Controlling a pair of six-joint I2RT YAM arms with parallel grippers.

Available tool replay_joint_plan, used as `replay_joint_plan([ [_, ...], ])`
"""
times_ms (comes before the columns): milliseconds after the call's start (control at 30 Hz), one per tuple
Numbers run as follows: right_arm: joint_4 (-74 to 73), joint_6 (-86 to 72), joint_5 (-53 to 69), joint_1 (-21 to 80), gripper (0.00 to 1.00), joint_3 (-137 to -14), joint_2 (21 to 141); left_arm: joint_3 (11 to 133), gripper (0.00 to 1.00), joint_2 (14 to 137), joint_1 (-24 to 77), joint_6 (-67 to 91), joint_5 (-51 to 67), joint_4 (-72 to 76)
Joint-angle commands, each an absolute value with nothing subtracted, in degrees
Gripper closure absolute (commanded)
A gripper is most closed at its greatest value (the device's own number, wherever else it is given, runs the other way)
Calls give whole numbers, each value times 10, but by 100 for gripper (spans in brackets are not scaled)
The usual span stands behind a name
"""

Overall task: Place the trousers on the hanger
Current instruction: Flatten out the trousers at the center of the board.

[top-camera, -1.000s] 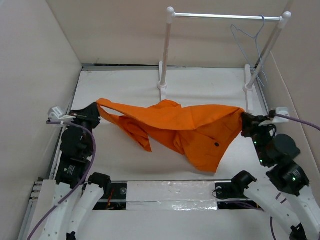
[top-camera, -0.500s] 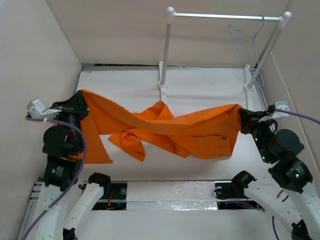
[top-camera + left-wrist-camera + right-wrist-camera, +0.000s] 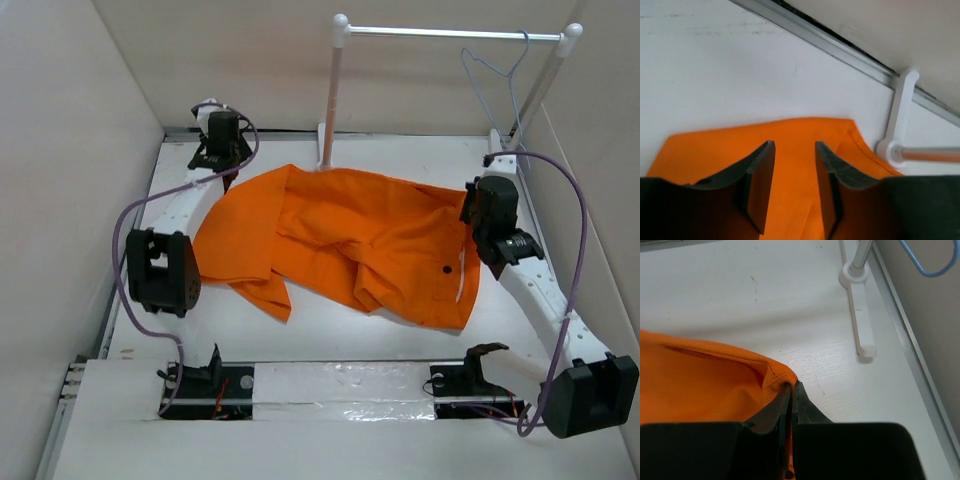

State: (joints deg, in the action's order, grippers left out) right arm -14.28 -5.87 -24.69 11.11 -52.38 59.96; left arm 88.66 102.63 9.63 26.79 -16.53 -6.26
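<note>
**Status.** The trousers (image 3: pixel 340 235) lie spread and partly folded on the surface (image 3: pixel 420 160), with the waistband end and its button (image 3: pixel 445 269) toward the right. The hanger (image 3: pixel 497 75) hangs from the crossbar (image 3: pixel 450 33) of the rail stand (image 3: pixel 332 90) at the far right, well apart from the cloth. No part of the trousers is on it yet.

**Grippers.** The left gripper (image 3: pixel 794 150) is at the far left corner. Its jaws stand apart above the flat orange cloth and clamp nothing. The right gripper (image 3: pixel 790 390) is closed on a thin ridge of cloth at the edge of the trousers.

**Hazards.**
- The right grip takes only a narrow fold. Under the weight of the garment the cloth may slip out during a lift.
- The cloth lies in overlapping layers. A closing left gripper may catch the wrong layer, or several, and the legs may then bunch up.
- The hanger is slim wire and hangs free. A push from cloth or arm may swing it or unhook it.
- The right arm works close to the stand's right post (image 3: pixel 856 262). Contact may tip the stand.
</note>
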Motion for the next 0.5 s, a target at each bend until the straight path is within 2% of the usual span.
replay_joint_plan([
  [0, -56, -60, -227, 83, 100, -527, 586, 789, 63, 873, 123, 286, -165, -21],
  [67, -12, -54, -201, 83, 97, -512, 578, 696, 63, 789, 148, 336, -142, 23],
  [100, -10, -54, -196, 83, 71, -511, 577, 601, 62, 759, 166, 368, -142, 68],
  [133, -17, -48, -170, 83, 51, -518, 579, 561, 62, 712, 187, 378, -158, 86],
  [167, -28, -44, -157, 93, 38, -523, 581, 523, 62, 696, 210, 387, -175, 97],
  [200, -39, -40, -145, 102, 26, -528, 581, 465, 62, 684, 252, 398, -190, 101],
  [267, -50, -30, -140, 144, 20, -523, 571, 426, 62, 664, 283, 403, -232, 82],
  [367, -40, -25, -120, 202, 20, -495, 532, 366, 63, 633, 339, 424, -280, 26],
  [400, -39, -25, -111, 218, 31, -487, 521, 338, 64, 621, 354, 435, -309, 5],
  [467, -29, -22, -88, 252, 62, -470, 499, 316, 64, 587, 389, 464, -330, -7],
])
